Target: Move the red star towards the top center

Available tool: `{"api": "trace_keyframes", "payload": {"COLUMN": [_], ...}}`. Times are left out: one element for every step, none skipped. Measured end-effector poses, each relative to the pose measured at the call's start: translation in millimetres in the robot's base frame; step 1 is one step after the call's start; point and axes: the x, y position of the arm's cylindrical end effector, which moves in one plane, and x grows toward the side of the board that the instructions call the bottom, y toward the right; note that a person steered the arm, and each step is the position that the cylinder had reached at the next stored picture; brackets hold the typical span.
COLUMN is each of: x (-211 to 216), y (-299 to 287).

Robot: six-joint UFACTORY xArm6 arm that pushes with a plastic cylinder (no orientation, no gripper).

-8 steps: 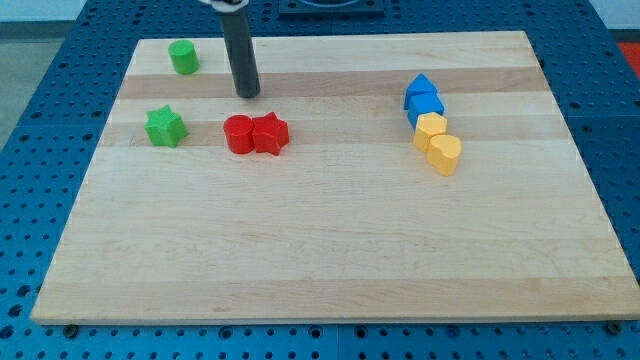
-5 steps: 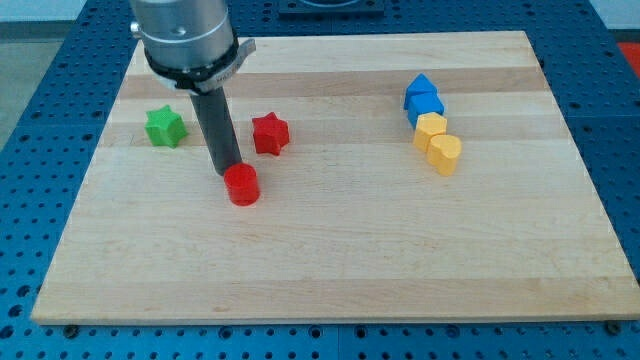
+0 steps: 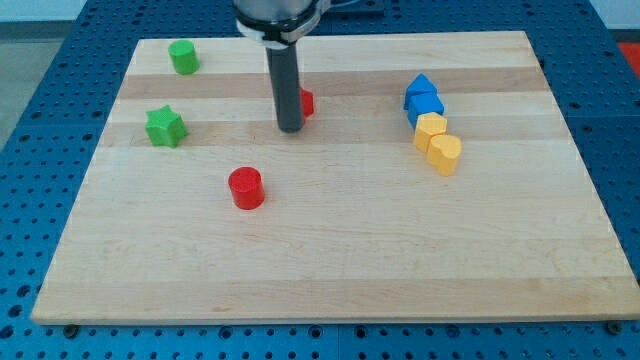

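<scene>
The red star (image 3: 306,102) lies in the upper middle of the wooden board (image 3: 330,250), mostly hidden behind my rod; only its right edge shows. My tip (image 3: 290,128) rests on the board just below and left of the star, touching or nearly touching it. The red cylinder (image 3: 245,187) stands apart, lower and to the left of my tip.
A green star (image 3: 165,127) and a green cylinder-like block (image 3: 183,57) sit at the view's upper left. Two blue blocks (image 3: 422,98) and two yellow blocks (image 3: 439,142) form a touching column at the view's right.
My tip pushed the red cylinder down and away from the star, then moved right and up. The red star has shifted up and to the right.
</scene>
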Motion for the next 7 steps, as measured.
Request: {"api": "trace_keyframes", "payload": {"x": [-26, -57, -70, -70, -65, -68, -82], "y": [10, 14, 14, -1, -31, -54, -46]}}
